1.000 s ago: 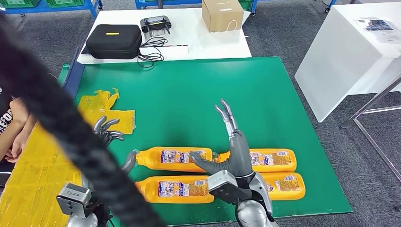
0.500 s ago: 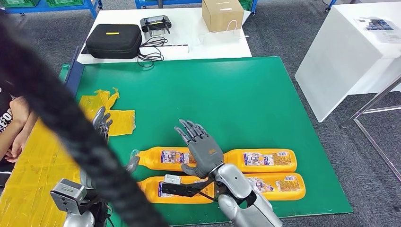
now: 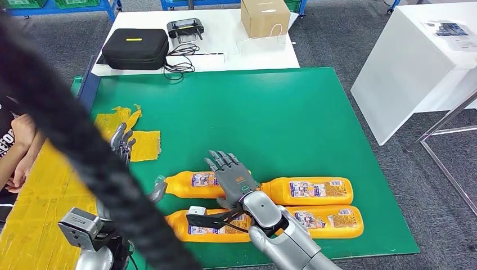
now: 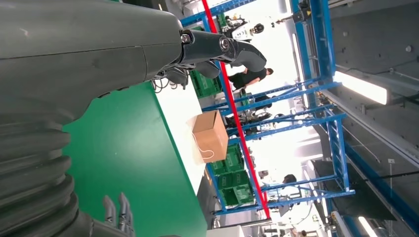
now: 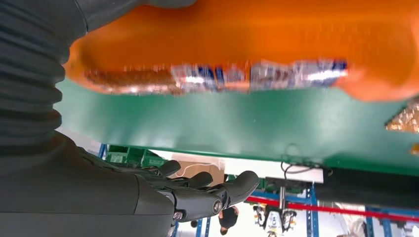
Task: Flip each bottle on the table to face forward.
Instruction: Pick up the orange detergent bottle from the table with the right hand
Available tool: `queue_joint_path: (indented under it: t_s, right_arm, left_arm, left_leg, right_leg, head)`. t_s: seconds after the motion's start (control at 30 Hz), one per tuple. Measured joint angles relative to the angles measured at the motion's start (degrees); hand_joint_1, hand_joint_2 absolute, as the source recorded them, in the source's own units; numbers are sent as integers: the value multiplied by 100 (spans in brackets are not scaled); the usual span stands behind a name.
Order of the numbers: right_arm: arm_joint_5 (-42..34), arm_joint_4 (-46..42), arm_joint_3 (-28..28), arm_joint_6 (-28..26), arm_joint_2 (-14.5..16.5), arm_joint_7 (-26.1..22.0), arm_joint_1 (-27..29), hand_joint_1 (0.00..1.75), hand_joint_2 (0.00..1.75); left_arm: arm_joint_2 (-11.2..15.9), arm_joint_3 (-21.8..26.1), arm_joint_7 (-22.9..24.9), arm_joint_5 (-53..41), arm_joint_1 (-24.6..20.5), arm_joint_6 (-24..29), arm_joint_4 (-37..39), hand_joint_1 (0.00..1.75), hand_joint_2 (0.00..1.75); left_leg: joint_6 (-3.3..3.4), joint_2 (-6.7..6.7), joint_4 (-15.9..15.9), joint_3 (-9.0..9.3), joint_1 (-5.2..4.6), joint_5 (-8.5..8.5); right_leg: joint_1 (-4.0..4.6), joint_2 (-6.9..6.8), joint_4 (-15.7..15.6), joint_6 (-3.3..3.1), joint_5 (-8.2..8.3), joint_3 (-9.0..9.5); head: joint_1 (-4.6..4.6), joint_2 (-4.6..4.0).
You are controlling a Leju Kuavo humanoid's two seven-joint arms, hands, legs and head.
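Head view: the right robot hand (image 3: 233, 179), fingers spread and holding nothing, has turned palm-down and lowered over the far-left bottle (image 3: 194, 185); four bottles lie on the green surface (image 3: 253, 112), none flipped. Left wrist view: the left robot hand (image 4: 99, 54) is empty, fingers loosely apart. Right wrist view: that bottle (image 5: 247, 44) sits close, so a grasp seems near.

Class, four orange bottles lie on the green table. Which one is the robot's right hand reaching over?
The far-left bottle: the right hand is spread over its right end. The far-right bottle lies just beside the hand; the two near bottles lie closer to the robot.
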Motion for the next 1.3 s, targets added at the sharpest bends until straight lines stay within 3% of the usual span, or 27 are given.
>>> queue_joint_path:
  t_s: [0.43, 0.5, 0.53, 0.63, 0.7, 0.83, 0.97, 1.17, 1.3]
  right_arm:
    - [126, 1369, 72, 83, 295, 370, -555, 2, 175]
    - [112, 1608, 62, 70, 345, 439, -684, 19, 175]
    - [121, 1726, 51, 55, 375, 485, -748, 36, 175]
    - [184, 2052, -6, -19, 454, 603, -897, 110, 175]
    - [210, 2221, -53, -53, 486, 630, -957, 141, 175]
    - [215, 2446, -159, -177, 532, 624, -1040, 151, 175]
    - [215, 2545, -238, -258, 558, 612, -1077, 174, 175]
    - [200, 2474, -402, -730, 570, 492, -960, 175, 175]
    - [70, 1986, -628, -1311, 559, 273, -631, 175, 175]
  left_arm:
    - [-74, -49, 50, 128, -76, -118, 235, 0, 175]
    - [-78, -72, 54, 142, -103, -128, 297, 0, 175]
    - [-78, -83, 58, 153, -121, -132, 327, 0, 175]
    - [-84, -103, 66, 182, -162, -135, 401, 0, 175]
    - [-91, -111, 70, 187, -177, -136, 441, 0, 175]
    - [-93, -168, 93, 186, -240, -136, 496, 0, 175]
    - [-93, -186, 112, 186, -267, -136, 502, 0, 175]
    - [-93, -228, 114, 155, -274, -138, 505, 0, 175]
    - [-93, -292, 113, 70, -274, -138, 497, 0, 175]
  left_leg:
    - [1, 1, 1, 0, 0, 2]
    - [1, 2, 1, 2, 0, 2]
    - [1, 3, 2, 3, 0, 2]
    - [0, 2, 2, 4, 0, 2]
    - [1, 2, 1, 4, 0, 2]
    - [2, 0, 2, 5, 0, 4]
    - [2, 0, 2, 5, -1, 5]
    - [2, -1, 3, 3, -1, 4]
    - [3, 0, 3, 0, -1, 4]
  right_leg:
    - [0, 1, 0, 0, 1, -1]
    - [0, 1, 0, 0, 1, -1]
    - [0, 2, 0, 0, 1, -1]
    - [0, 1, 0, 0, 1, 0]
    - [0, 1, 0, 0, 1, 1]
    - [-1, 0, 0, 0, 1, 3]
    - [-1, 0, 0, 1, 2, 4]
    - [-2, 0, 0, 1, 2, 2]
    - [-2, 0, 0, 1, 1, -3]
  head:
    - [0, 0]
    - [0, 0]
    - [0, 0]
    - [0, 0]
    - [0, 0]
    - [0, 0]
    - [0, 0]
    - [0, 0]
    - [0, 0]
